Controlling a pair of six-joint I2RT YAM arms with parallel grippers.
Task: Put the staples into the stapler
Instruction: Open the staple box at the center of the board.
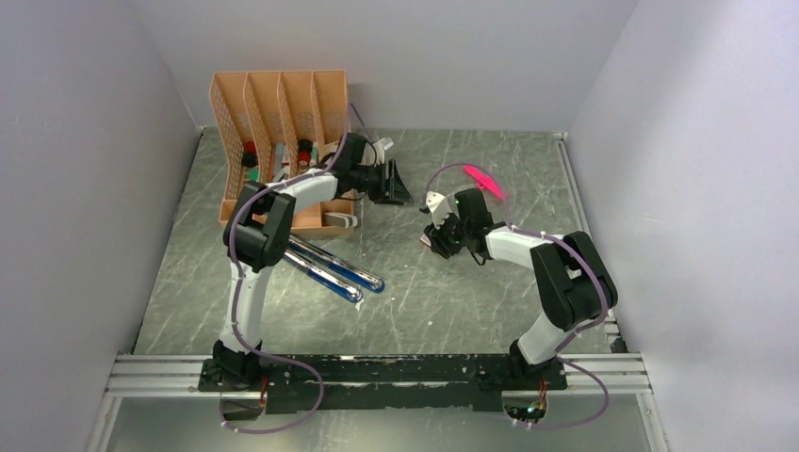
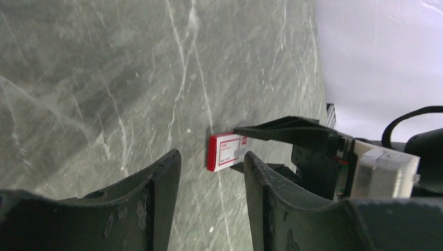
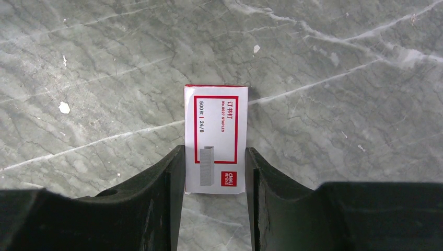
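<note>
Marble table [image 3: 339,104], one staple box [image 3: 216,137] (red-and-white), gripped by right claw [image 3: 214,154]

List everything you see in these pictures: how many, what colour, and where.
white-and-red cardboard staple box: one, white with red border, between the right gripper's fingers
dark blue and chrome stapler: one, apparently opened out, left of table centre
bright pink plastic stick: one, pink, beyond the right gripper
orange perforated desk organiser: one, orange, far left corner; pens inside, number unclear
grey marbled table: one, grey, under everything
left gripper: one, black, open, empty, facing the box
right gripper: one, black, closed on the box
</note>
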